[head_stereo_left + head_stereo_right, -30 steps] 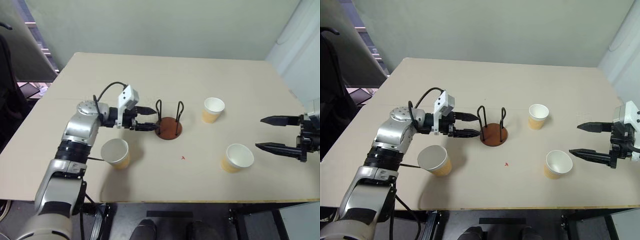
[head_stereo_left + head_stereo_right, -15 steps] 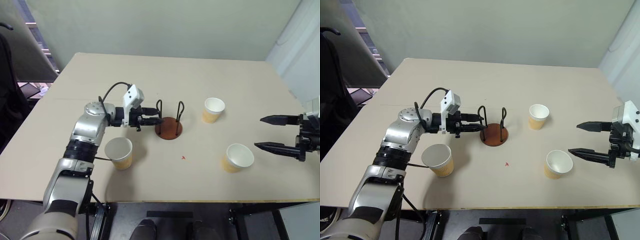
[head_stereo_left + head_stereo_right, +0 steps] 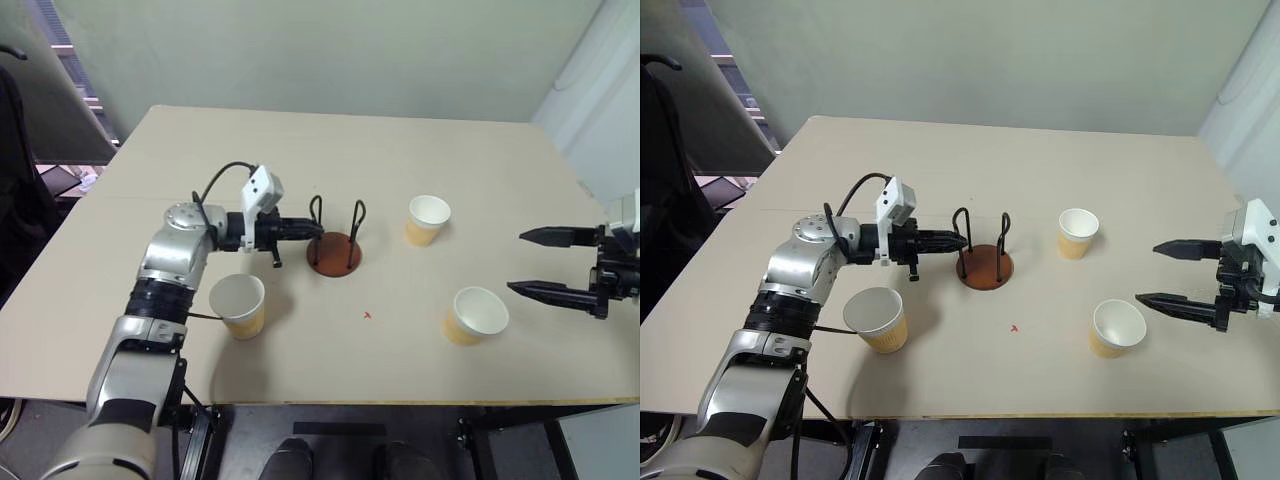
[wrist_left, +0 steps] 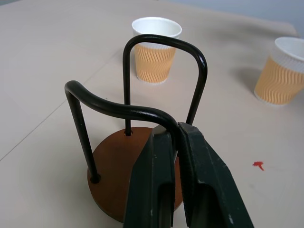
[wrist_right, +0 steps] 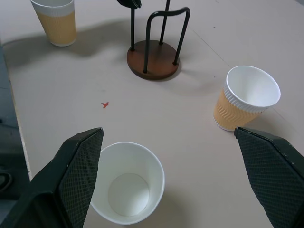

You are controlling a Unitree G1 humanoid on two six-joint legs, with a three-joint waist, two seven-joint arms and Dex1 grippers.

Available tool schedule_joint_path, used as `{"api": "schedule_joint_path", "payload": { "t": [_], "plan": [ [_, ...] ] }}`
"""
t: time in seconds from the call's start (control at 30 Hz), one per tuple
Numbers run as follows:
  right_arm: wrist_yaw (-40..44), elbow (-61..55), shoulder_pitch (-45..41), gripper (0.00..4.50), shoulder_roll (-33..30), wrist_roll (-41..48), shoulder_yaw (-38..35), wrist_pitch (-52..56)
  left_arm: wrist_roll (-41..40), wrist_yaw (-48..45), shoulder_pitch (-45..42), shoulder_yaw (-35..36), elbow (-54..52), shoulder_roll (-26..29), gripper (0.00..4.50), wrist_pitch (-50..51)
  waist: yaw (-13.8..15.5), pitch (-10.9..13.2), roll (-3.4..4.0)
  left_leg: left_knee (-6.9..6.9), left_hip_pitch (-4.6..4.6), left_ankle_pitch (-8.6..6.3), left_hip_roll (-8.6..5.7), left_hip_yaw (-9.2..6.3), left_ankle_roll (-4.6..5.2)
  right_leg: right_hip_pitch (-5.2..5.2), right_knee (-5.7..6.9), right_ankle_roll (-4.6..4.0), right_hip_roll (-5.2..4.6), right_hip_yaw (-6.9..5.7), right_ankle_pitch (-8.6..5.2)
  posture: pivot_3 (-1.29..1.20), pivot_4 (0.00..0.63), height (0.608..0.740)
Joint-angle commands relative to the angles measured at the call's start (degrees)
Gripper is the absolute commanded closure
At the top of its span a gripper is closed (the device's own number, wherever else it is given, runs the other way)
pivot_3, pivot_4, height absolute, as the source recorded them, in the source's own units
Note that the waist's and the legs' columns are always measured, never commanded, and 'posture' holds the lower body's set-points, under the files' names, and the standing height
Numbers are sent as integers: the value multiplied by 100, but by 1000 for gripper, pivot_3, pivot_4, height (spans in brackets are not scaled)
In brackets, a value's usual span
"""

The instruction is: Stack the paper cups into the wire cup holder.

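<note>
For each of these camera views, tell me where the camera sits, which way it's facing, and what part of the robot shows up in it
Left eye and right eye views: on the head, looking forward and down at the table; both arms show.
Left wrist view: on the left wrist, looking along the left gripper, shut on a loop of the wire cup holder.
Right wrist view: on the right wrist, looking between the open right gripper fingers over a paper cup.
Shared: both wrist views show the holder and paper cups.

- Left gripper, open beside the wire cup holder a second ago, now clamped on its near wire loop.
- Holder shifted slightly across the table, toward the left arm.
</note>
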Motion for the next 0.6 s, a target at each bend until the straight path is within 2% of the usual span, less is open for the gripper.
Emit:
{"api": "schedule_joint_path", "payload": {
  "t": [0.03, 0.33, 0.6],
  "plan": [
    [21, -12, -99, 0, -46, -13, -33, -94, -318, -49, 6, 223, -670, 73, 4484, 297, 1, 0, 0, 1, -1, 0, -1, 0, 0, 0, 0, 0, 0, 0, 0, 0, 150, 740],
    [53, 142, -251, 0, -39, -91, 145, -189, -862, 75, 888, 379, -2402, 684, 4484, 1367, -7, 0, 0, -1, 6, -1, -1, 7, 2, 0, -8, 4, 0, 4, 0, 0, 150, 740],
    [99, 299, -446, 0, -12, -154, 331, -290, -1197, 505, 1043, 503, -3160, 754, 4484, 1866, 14, 0, 0, 10, 10, -3, -6, 4, 5, 3, -4, 3, -4, 7, 0, 0, 150, 740]
  ]
}}
